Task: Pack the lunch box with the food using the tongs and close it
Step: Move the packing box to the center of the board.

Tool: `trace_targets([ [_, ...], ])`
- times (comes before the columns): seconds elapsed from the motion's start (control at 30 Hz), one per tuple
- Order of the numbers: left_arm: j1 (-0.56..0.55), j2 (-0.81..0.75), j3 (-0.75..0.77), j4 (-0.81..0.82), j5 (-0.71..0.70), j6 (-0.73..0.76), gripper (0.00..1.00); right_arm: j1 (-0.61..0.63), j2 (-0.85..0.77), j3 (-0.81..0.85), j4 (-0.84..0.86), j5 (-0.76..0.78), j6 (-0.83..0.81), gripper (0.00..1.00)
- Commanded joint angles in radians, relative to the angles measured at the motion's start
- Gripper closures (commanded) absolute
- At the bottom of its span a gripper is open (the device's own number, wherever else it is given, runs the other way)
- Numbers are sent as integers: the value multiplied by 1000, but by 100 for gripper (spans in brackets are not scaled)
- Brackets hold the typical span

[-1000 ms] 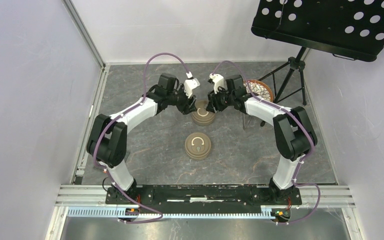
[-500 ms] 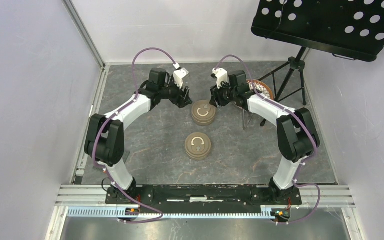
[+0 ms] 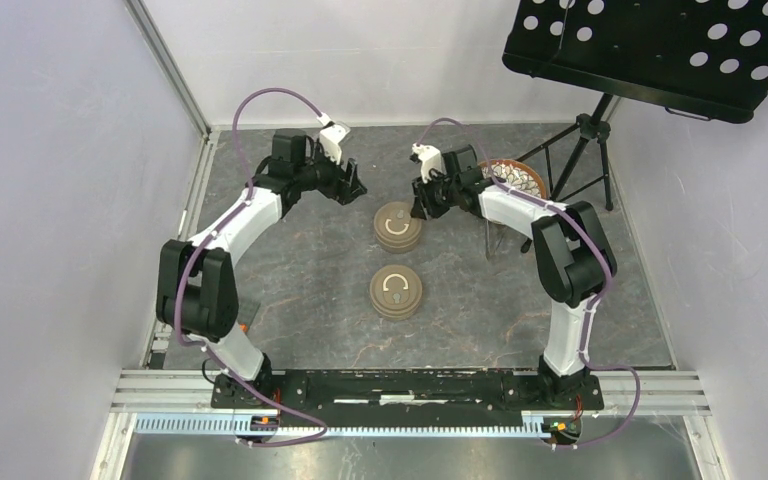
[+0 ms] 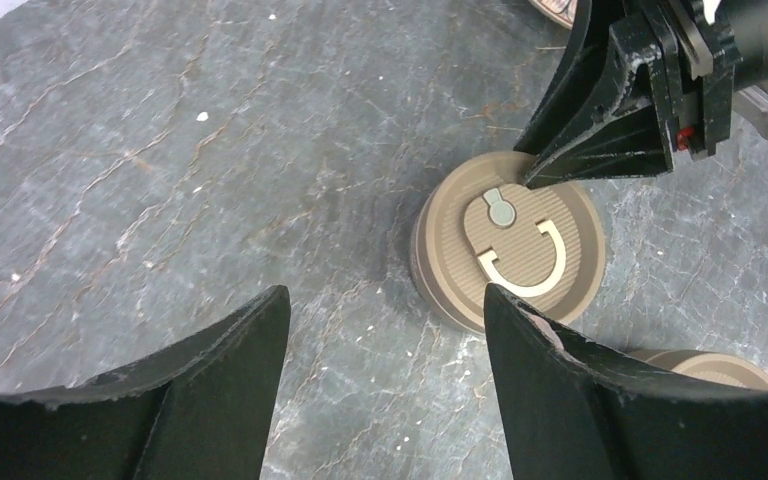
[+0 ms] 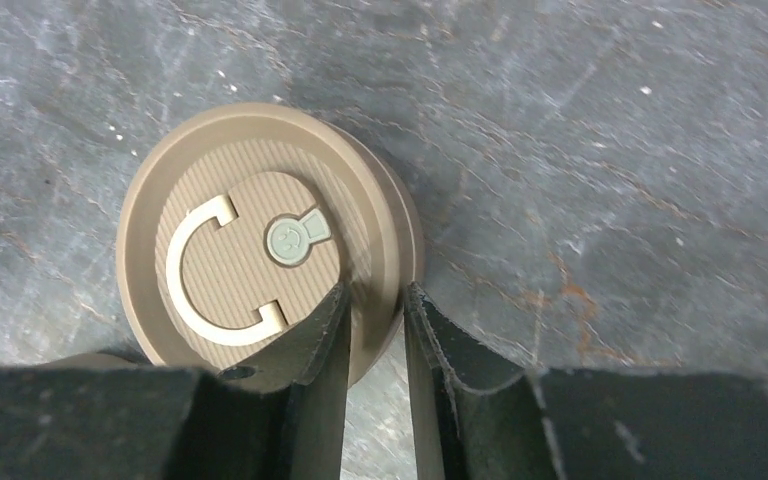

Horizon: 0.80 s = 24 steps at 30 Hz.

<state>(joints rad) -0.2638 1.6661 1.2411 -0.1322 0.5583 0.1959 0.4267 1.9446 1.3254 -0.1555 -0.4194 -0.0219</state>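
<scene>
Two round tan lunch box pieces lie on the grey floor: one farther off [image 3: 398, 224], one nearer [image 3: 395, 292]. My right gripper [image 3: 420, 208] is at the far piece's right edge. In the right wrist view its jaws [image 5: 375, 295] straddle the rim of that piece [image 5: 250, 240], closing on it. My left gripper [image 3: 352, 187] hangs open to the far piece's left, holding nothing [image 4: 380, 300]. The tongs [image 3: 487, 240] lie thin and dark under the right arm. No food shows on the plate [image 3: 520, 180].
A black tripod [image 3: 585, 135] with a perforated black stand top [image 3: 660, 50] sits at the back right, just behind the plate. White walls close the left and back sides. The left wrist view also catches the near lunch box piece [image 4: 705, 367] at its lower right.
The left gripper let go of the far piece, drew back to the left and opened wider. The right gripper narrowed onto that piece's rim, which shifted slightly left.
</scene>
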Motion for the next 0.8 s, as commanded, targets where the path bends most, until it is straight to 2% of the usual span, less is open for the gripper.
trace_targets([
  [0.0,40,-56,-20,13,5,-56,22,61,44,48,27,-47,51,70],
  [0.23,112,-89,-53,-8,7,-63,22,162,107,108,88,-92,31,72],
  [0.37,164,-115,-80,-10,7,-81,22,209,161,169,87,-166,-73,71],
  [0.53,248,-146,-122,-18,15,-124,22,230,225,245,81,-334,-167,71],
  [0.77,355,-174,-153,-20,14,-173,22,281,284,344,-63,-465,-450,71],
])
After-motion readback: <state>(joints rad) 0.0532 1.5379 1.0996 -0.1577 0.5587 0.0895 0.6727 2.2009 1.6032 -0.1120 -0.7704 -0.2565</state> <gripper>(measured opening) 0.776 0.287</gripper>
